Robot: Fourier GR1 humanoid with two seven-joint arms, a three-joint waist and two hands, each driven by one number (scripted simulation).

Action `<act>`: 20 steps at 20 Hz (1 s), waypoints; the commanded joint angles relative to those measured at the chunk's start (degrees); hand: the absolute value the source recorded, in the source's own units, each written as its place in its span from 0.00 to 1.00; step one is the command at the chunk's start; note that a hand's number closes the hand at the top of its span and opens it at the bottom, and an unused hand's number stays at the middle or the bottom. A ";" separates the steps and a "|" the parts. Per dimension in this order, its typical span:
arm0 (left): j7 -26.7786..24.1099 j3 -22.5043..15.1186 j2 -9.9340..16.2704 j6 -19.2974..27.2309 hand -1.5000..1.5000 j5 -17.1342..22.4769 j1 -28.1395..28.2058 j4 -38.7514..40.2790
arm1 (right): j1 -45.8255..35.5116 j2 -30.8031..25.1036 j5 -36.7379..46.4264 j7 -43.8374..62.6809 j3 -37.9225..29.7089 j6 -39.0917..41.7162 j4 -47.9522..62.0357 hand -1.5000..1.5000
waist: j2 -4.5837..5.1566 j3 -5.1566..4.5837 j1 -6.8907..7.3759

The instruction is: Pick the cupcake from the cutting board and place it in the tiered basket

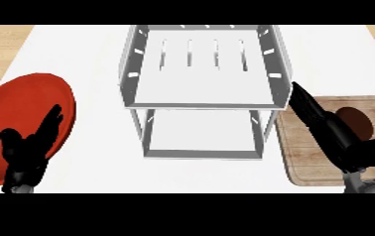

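A brown cupcake (356,120) sits on the wooden cutting board (311,155) at the right of the head view. My right hand (333,133) hovers over the board just left of the cupcake, fingers straight and pointing up-left toward the basket, partly hiding the cupcake. It holds nothing. The grey tiered basket (202,101) stands in the middle of the white counter, its upper shelf slotted, its lower shelf visible beneath. My left hand (26,148) rests open at the lower left, fingers up, over the red plate.
A large red plate (44,101) lies at the left edge of the counter. Wooden surface (15,36) shows beyond the counter's far left corner. The basket's right posts stand close to the cutting board's left edge.
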 commanded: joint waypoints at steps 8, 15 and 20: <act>-0.81 -1.93 -5.56 -1.23 0.50 2.83 -2.84 -4.86 | 5.78 3.24 5.68 -11.35 -29.07 -33.18 6.92 0.00 | -3.23 -0.77 -13.61; -1.12 -6.86 -9.81 -5.68 0.50 2.20 -9.61 -2.09 | 17.93 15.49 15.53 -31.74 -28.16 -44.48 2.32 0.00 | -2.05 -0.91 -3.75; -0.22 -8.24 -12.16 -4.52 0.50 0.89 -11.94 -2.66 | 25.93 12.46 29.88 -13.16 -19.09 -56.29 -4.90 0.00 | -1.87 -1.28 -2.07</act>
